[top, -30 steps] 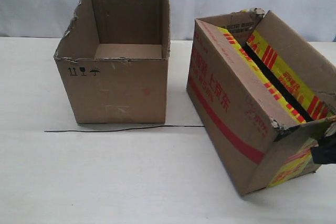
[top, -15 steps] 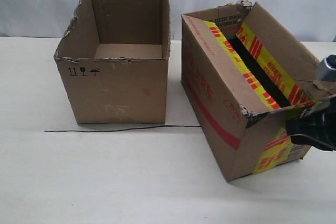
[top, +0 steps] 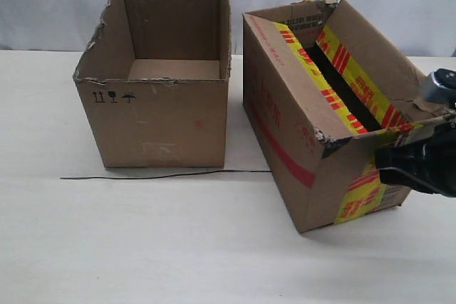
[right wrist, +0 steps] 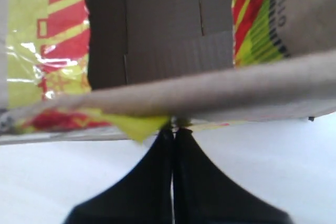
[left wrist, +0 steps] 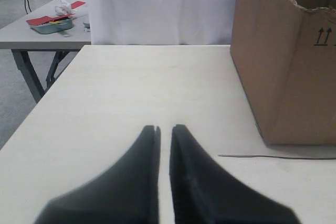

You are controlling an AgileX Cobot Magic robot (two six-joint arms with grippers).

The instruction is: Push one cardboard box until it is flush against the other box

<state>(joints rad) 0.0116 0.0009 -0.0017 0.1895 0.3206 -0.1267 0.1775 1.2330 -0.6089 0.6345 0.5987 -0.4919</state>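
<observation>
scuffed brown cardboard box (top: 299, 126), yellow-and-red striped tape, red band, red characters I can't read, its end right at the tips of the right gripper (right wrist: 172, 131), fingers pressed together, plain other box (top: 160, 115) beyond, left gripper (left wrist: 164, 129) fingers nearly touching, empty

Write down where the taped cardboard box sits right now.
Exterior view: the taped cardboard box stands right of the plain box, a narrow gap between them, right gripper at its near end.

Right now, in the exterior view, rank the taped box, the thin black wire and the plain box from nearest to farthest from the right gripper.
1. taped box, on the right, at the tips of the right gripper.
2. thin black wire, on the table, its near end beside the taped box.
3. plain box, on the left.
</observation>
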